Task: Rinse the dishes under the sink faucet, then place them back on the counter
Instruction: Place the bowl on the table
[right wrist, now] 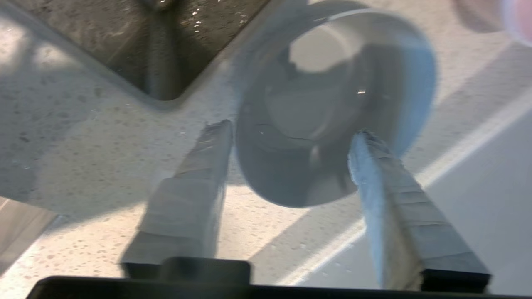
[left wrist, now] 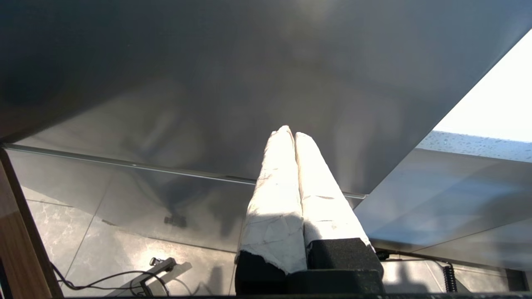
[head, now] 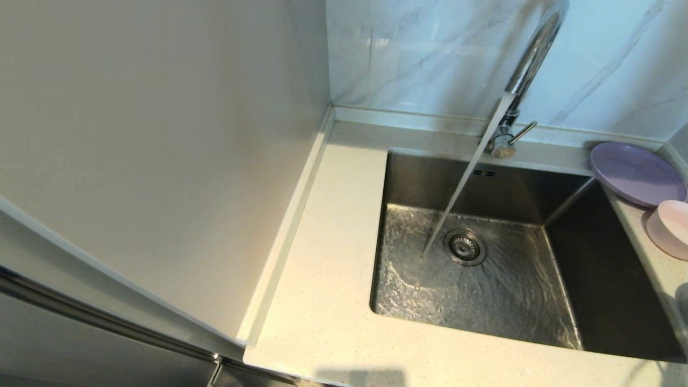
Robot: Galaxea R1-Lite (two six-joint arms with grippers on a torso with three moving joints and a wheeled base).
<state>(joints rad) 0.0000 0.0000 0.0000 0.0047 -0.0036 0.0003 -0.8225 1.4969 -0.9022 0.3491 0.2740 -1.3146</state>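
faucet (head: 524, 75) behind basin (head: 591, 279) | plate (head: 637, 173), bowl (head: 672, 228) on counter (head: 322, 279), right of basin

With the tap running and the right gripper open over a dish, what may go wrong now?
The right gripper stands open above a pale round dish close to the basin's corner; a careless grasp might push it in. Water from the faucet already runs, so a tilted dish may splash the counter.

Neither arm is showing in the head view. The left gripper (left wrist: 289, 133) is holding still, its two white-wrapped fingers (left wrist: 274, 199) pressing together along their full length, tips pointing toward 12 o'clock in the left wrist view. The right gripper (right wrist: 293, 131) is hanging with its grey-wrapped fingers (right wrist: 195, 178) spreading wide apart, gripping nothing.
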